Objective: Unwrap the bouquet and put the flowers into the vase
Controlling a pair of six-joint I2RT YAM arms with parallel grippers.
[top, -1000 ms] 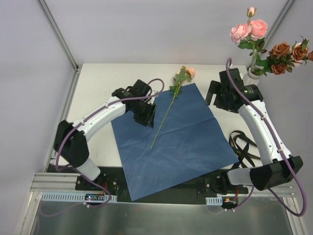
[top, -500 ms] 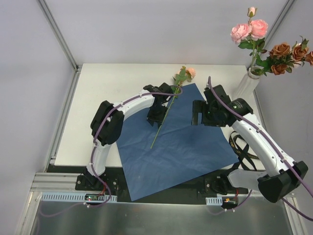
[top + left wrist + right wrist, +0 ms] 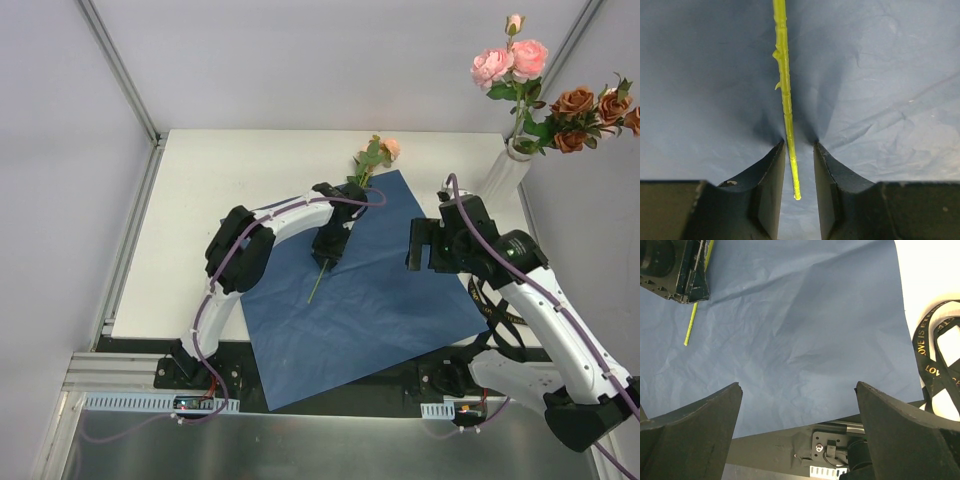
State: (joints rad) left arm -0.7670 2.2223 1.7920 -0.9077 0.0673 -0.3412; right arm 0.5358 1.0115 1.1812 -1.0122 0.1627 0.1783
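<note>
The left arm (image 3: 280, 212) is arched over the blue paper sheet (image 3: 385, 295), the left pincer (image 3: 799, 150) pointed down, jaws narrowly apart astride the thin green stem (image 3: 784, 100) of a peach rose (image 3: 389, 148), unclamped. The right arm (image 3: 545, 295) is bent alongside, the right pincer (image 3: 797, 390) spread wide. Pink roses (image 3: 510, 62) are stood in the slim whitish vase (image 3: 505, 172), far right.
</note>
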